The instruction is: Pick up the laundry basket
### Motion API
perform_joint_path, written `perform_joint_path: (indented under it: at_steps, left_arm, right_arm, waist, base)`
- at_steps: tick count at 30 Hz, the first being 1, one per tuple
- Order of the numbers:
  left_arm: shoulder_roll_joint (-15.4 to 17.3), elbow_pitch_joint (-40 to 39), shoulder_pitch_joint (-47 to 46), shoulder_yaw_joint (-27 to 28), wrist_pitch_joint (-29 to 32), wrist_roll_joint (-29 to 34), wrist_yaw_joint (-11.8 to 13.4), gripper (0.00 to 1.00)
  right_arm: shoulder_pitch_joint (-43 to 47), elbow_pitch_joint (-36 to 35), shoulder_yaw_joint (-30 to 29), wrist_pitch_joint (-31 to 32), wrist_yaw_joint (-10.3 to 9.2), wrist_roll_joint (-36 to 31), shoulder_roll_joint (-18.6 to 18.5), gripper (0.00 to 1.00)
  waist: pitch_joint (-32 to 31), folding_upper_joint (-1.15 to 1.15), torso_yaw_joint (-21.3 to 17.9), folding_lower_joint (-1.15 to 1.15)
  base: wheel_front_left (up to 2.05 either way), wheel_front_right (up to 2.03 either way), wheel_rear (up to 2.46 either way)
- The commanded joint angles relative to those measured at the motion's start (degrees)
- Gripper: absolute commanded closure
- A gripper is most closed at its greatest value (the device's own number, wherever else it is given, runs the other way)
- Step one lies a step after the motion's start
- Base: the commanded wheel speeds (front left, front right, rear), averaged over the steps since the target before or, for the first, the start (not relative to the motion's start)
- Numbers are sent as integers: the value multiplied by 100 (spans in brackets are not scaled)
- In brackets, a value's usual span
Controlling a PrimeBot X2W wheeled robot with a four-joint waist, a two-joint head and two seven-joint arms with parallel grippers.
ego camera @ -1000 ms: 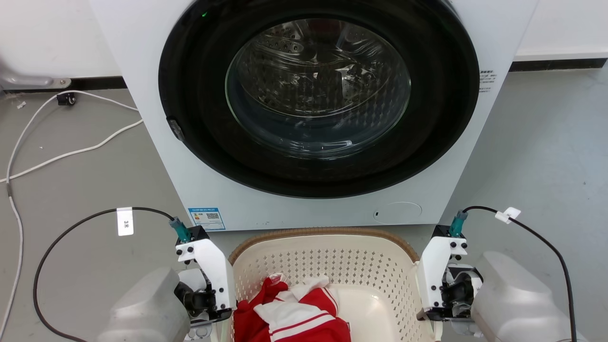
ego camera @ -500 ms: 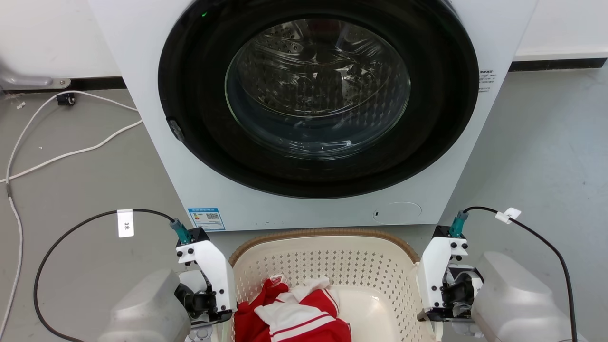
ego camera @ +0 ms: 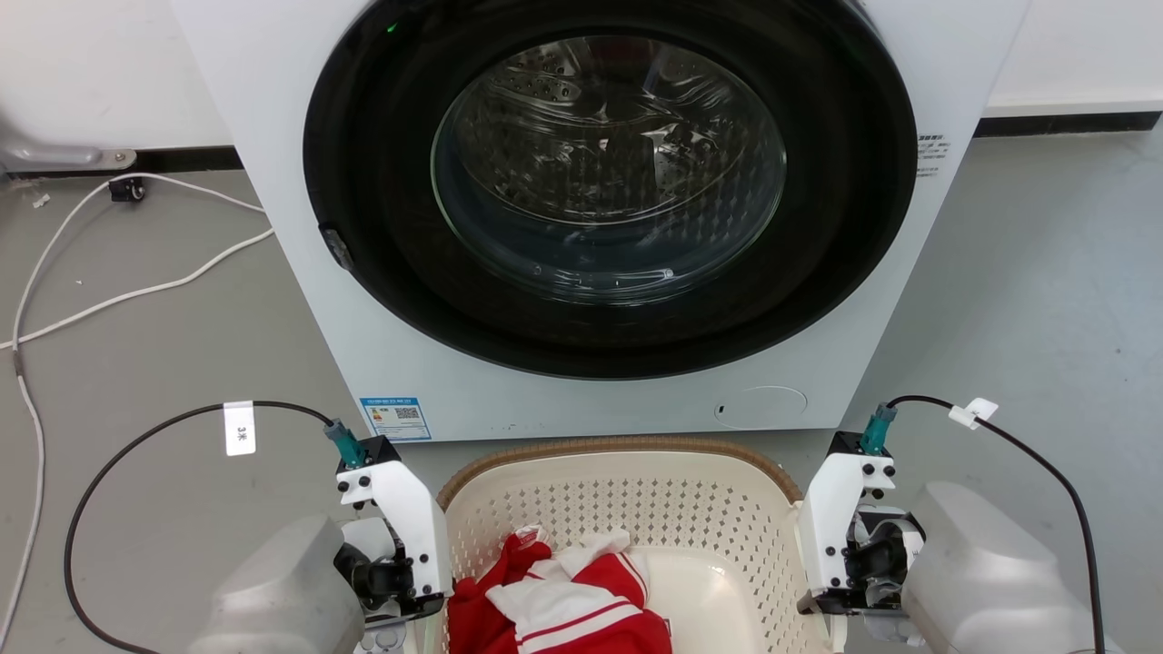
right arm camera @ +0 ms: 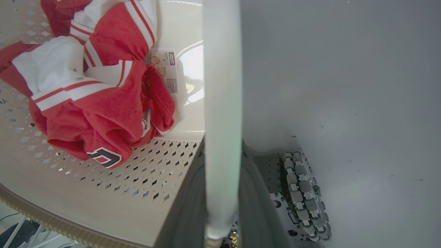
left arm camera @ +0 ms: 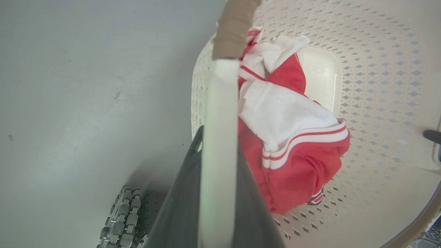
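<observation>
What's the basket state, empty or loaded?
Loaded, partly. A crumpled red-and-white garment lies on the floor of the laundry basket; both wrist views show bare smooth floor beside it.

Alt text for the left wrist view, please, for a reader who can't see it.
The left gripper grips a white side handle of the cream laundry basket between its two dark fingers. A crumpled red and white garment lies inside the basket, and grey floor shows at left.

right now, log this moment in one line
phase: grasp | left gripper: fingers shut on left handle | right gripper: fingers shut on right handle | laundry basket: red-white garment inside | lift: cannot tell
</observation>
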Motion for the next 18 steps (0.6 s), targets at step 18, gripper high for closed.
perform_joint_path:
  at_steps: [18]
  left_arm:
    - [-261,-126,37,3,-43,-134,-85,100]
  right_arm:
    - [95,-74,-70,-15,80,35,214,100]
  waist:
    - [10,0,24,0]
  base:
    - [0,0,0]
